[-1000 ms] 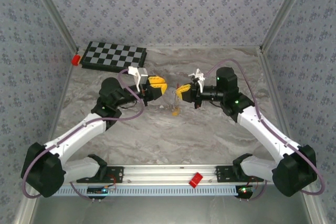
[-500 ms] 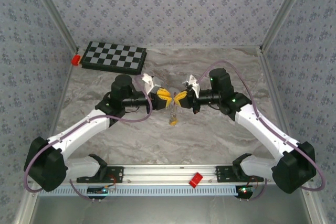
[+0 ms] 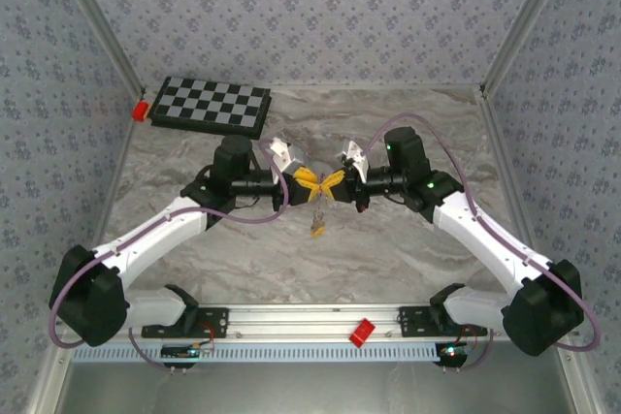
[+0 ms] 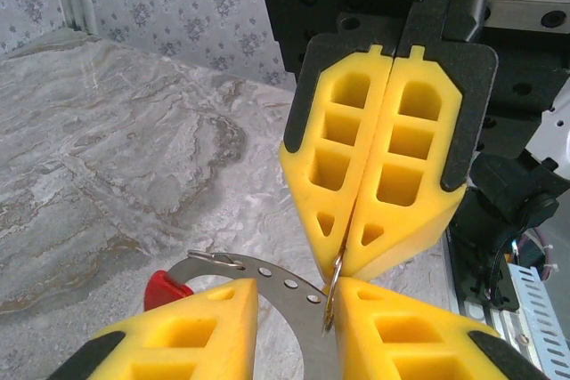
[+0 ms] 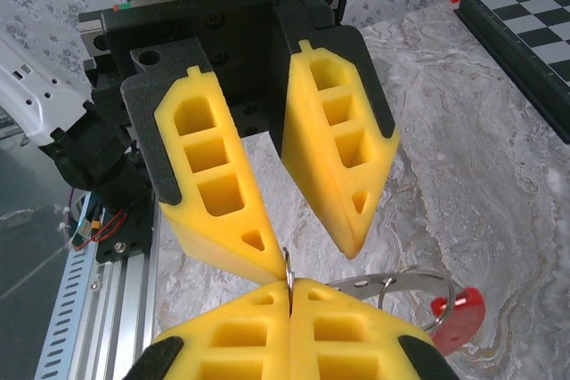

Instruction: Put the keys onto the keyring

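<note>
Above the middle of a grey, marble-patterned table [image 4: 116,149], two white robot arms are meeting tip to tip. Each arm is carrying a claw with two wedge-shaped fingers of yellow foam, moulded with square hollows and backed by black plates.

The right claw [image 4: 343,271] is pressing its fingers flat together, with no gap between them. It is pinching the keyring [image 5: 288,262], a thin grey wire that is standing edge-on out of the seam between the fingertips.

The left claw [image 5: 310,260] is facing it with its fingers standing a narrow way apart. One foam tip is sitting just beside the wire, and it cannot be told whether they are touching.

A flat, curved metal strip [image 4: 276,278] punched with a row of small round holes is crossing the gap between the left fingers. A small wire ring [image 4: 218,260] is threading its far end, beside a smooth red plastic piece [image 4: 165,289].

From above, a small cluster [image 3: 317,226] is dangling just below the joined claws, too small to make out. A black-and-white chessboard [image 3: 212,104] is lying well apart at the far left of the table.
</note>
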You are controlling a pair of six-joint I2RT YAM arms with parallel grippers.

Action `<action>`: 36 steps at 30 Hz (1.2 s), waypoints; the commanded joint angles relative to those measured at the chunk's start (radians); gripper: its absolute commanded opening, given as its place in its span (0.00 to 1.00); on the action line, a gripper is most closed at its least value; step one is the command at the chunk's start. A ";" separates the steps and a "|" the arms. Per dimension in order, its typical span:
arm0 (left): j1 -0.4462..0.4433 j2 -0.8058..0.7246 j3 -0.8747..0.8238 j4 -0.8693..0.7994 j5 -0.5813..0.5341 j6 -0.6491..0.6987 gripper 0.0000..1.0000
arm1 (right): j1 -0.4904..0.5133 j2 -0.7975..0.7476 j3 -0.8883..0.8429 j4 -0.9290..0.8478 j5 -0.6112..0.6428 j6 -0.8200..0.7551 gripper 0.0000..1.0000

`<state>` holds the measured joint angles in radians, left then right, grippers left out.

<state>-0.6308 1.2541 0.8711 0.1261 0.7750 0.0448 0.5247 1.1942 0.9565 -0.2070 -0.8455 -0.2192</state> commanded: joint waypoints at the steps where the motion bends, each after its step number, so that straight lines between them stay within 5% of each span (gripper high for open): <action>1: -0.011 0.006 0.031 0.004 0.026 0.022 0.27 | 0.013 0.002 0.038 -0.002 -0.032 -0.013 0.00; 6: -0.018 0.010 0.029 0.021 0.036 0.018 0.23 | 0.019 0.011 0.039 -0.005 -0.032 -0.016 0.00; 12: -0.019 0.010 0.026 0.015 0.045 0.023 0.00 | 0.021 0.009 0.039 -0.007 -0.030 -0.020 0.00; 22: -0.014 -0.024 0.004 0.041 0.045 0.021 0.00 | -0.002 0.001 0.021 0.032 -0.017 0.018 0.00; 23: -0.015 -0.025 -0.001 0.050 0.045 0.016 0.00 | -0.004 -0.002 0.020 0.035 -0.015 0.022 0.02; 25: -0.014 -0.030 -0.008 0.072 0.042 0.006 0.00 | -0.008 -0.008 0.015 0.045 -0.003 0.032 0.27; 36: -0.016 -0.066 -0.117 0.417 -0.012 -0.154 0.00 | -0.110 -0.132 -0.156 0.418 -0.002 0.320 0.38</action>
<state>-0.6418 1.2179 0.7612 0.3595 0.7742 -0.0391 0.4328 1.0920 0.8394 0.0441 -0.8341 -0.0273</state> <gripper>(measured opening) 0.045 0.379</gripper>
